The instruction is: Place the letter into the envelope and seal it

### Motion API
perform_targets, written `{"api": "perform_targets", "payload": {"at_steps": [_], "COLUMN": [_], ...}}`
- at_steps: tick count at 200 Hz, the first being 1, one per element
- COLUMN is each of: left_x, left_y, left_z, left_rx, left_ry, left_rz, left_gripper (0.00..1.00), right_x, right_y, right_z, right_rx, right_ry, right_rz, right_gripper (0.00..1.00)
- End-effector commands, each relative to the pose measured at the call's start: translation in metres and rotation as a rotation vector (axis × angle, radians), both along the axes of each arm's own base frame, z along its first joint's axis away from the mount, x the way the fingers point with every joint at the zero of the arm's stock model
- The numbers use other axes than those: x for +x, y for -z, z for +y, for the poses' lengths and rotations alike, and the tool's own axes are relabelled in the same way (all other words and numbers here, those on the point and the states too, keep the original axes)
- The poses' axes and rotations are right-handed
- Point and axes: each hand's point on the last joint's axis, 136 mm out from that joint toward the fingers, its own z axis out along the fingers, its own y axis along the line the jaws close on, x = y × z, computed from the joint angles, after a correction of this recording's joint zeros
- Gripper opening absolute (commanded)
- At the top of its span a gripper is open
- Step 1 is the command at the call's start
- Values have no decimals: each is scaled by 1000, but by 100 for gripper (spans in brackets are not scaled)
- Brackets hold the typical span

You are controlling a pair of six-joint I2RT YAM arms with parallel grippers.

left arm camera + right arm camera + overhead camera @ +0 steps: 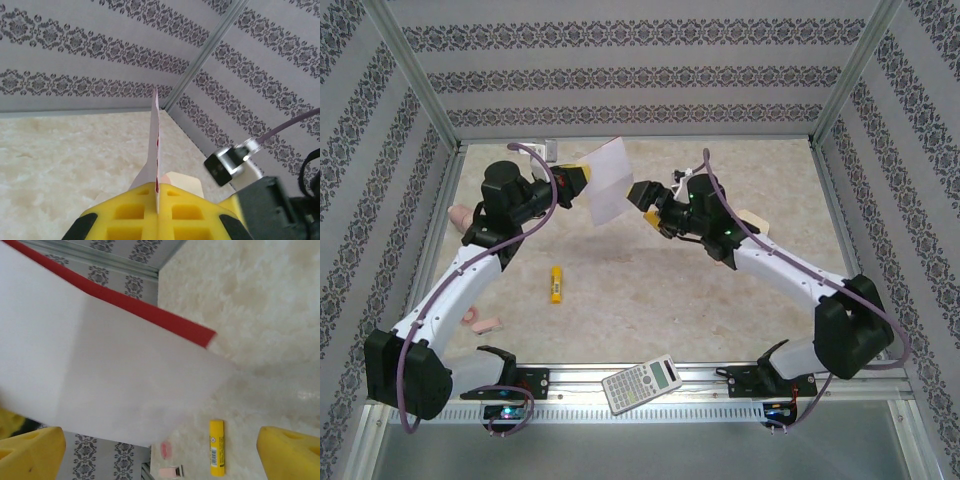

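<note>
The letter (pixel 608 180) is held up in the air over the back of the table, its plain white side facing the top camera. My left gripper (pixel 570 178) is shut on the sheet's left edge. In the left wrist view the letter (pixel 154 145) stands edge-on between the yellow pads, a red border showing, with the left gripper (pixel 159 187) closed on it. My right gripper (pixel 645 192) is open just right of the sheet. In the right wrist view the letter (pixel 100 370) hangs close ahead of the open right gripper (pixel 160 457). The peach envelope (pixel 753 219) lies flat behind my right arm, and the envelope (pixel 186 183) also shows beyond my left fingers.
A yellow glue stick (pixel 555 284) lies left of centre on the table; the glue stick (pixel 217 447) is also below the sheet. A calculator (pixel 641 384) rests on the front rail. Small pink items (pixel 480 322) sit near the left wall. Patterned walls enclose the table.
</note>
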Motion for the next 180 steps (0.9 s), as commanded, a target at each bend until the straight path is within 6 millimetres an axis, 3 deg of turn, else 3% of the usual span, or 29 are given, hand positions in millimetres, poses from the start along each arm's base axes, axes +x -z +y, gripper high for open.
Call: {"api": "perform_targets", "payload": {"at_steps": [1, 36, 82, 103, 131, 155, 180], "left_x": [3, 1, 1, 2, 0, -6, -16], "left_y": [-19, -11, -3, -4, -2, 3, 9], "left_z": [-1, -9, -11, -11, -14, -26, -39], "left_rx": [-64, -49, -17, -37, -7, 74, 164], "left_ry": [-29, -12, 0, -9, 2, 83, 212], "left_rz": [-62, -46, -34, -36, -37, -28, -6], "left_gripper": [0, 0, 0, 0, 0, 0, 0], "right_x": [7, 7, 10, 8, 10, 14, 20], "right_y": [2, -4, -1, -5, -23, -49, -80], "right_z": [2, 3, -15, -8, -10, -18, -16], "right_rx": [41, 42, 57, 54, 3, -127, -174], "right_ry": [47, 39, 118, 90, 82, 62, -87], "right_rz": [10, -13, 66, 44, -13, -113, -271], "right_gripper": [98, 98, 98, 98, 98, 98, 97]}}
